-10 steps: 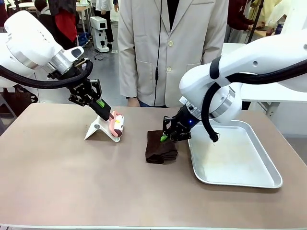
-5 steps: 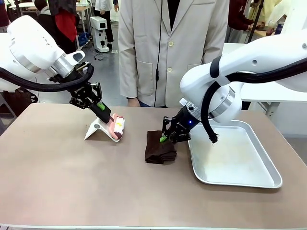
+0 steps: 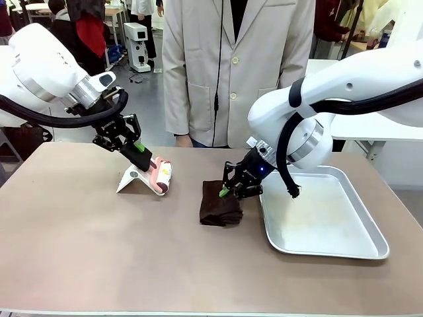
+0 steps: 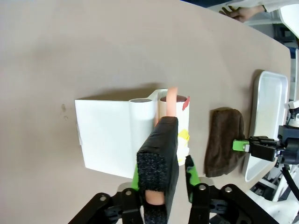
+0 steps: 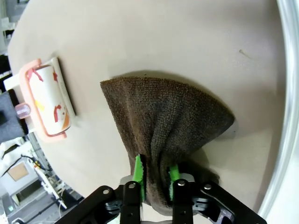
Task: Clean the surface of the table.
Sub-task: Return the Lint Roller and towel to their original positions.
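Silver tray [image 3: 330, 244] as landmark. Dark brown folded cloth [image 3: 219, 206] lies just left of it. Pink-handled lint roller [image 3: 162, 177] on white stand [image 3: 134, 179], further left.

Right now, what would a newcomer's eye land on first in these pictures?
Probably the two black grippers at work on the brownish-taupe table: the right gripper pinches a folded dark brown cloth beside the silver metal tray. The left gripper holds the foam-wrapped handle of a pink lint roller lying against its white stand.
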Tool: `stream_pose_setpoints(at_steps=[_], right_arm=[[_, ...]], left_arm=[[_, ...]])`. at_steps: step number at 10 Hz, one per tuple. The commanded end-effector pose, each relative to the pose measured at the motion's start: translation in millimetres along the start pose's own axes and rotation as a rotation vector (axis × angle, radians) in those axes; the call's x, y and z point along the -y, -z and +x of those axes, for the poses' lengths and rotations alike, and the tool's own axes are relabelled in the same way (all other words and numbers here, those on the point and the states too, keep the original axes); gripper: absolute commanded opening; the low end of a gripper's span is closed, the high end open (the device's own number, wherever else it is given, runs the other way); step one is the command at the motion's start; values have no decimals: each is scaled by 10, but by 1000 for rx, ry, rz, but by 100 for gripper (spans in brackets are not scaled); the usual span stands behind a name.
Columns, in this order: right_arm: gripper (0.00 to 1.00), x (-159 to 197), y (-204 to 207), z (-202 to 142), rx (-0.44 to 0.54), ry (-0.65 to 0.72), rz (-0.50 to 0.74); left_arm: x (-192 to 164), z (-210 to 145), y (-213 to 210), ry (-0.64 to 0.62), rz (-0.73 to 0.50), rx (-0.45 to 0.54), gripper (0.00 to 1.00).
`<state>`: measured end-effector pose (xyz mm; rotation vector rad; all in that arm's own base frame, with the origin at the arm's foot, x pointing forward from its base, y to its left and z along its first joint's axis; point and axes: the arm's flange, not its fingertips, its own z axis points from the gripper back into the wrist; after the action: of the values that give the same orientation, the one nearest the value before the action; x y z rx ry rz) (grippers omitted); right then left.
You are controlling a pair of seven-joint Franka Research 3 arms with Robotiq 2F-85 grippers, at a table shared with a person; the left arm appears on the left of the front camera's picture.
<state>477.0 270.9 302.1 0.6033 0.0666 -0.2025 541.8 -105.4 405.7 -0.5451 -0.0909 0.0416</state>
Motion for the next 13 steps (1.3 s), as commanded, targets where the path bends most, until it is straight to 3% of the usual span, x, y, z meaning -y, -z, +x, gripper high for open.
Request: stream_pose_setpoints(at_steps=[1,2,3,8,11,13], right_arm=[[82,-15,4,45,-16,-11,29],[73,-22,4,40,-14,-16,30],[100,-29,3,40,-14,-19,27],[100,-93,-30,22,-8,-27,-12],[100,-130,-230,-56,22,-45,-13],[100,-30,-551,-164,40,-50,74]], left_arm=[[-13,0,-14,-18,34,10,100],[-15,-5,-37,-16,32,16,100],[-23,-12,-73,-15,27,24,100],[-124,-210,-330,3,-17,43,100],[-109,-644,-657,63,-125,76,100],[-204,-1093,-943,83,-261,95,100]])
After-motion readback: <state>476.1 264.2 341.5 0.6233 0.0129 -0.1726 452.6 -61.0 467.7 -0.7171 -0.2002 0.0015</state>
